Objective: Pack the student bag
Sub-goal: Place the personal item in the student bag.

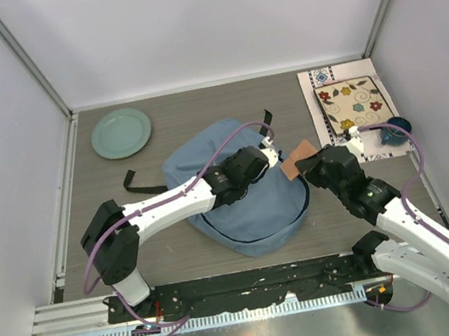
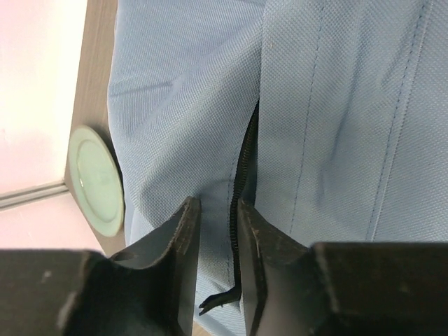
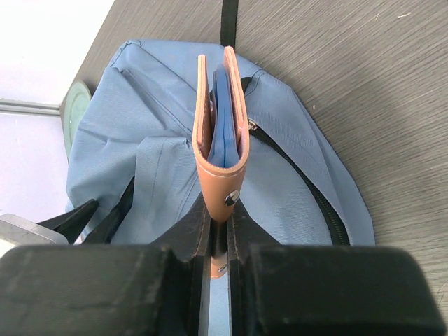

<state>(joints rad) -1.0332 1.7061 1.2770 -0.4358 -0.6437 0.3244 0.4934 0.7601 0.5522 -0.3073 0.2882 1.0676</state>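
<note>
Top external: we see the blue student bag (image 1: 250, 215) lying mid desk (image 1: 199, 116). Left pincer (image 2: 217, 210) narrowly parted at its zipper (image 2: 246, 154); grip, we cannot tell. Right pincer (image 3: 218, 213) clamps a tan wallet (image 3: 222, 171) by the bag's edge.

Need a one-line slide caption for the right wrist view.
Right gripper clamps a tan leather case edge-on, with the light-blue student bag behind it.

Tan wallet (image 3: 220, 178), clamped in fingers (image 3: 185, 241) — backpack (image 3: 161, 119) beneath
</note>
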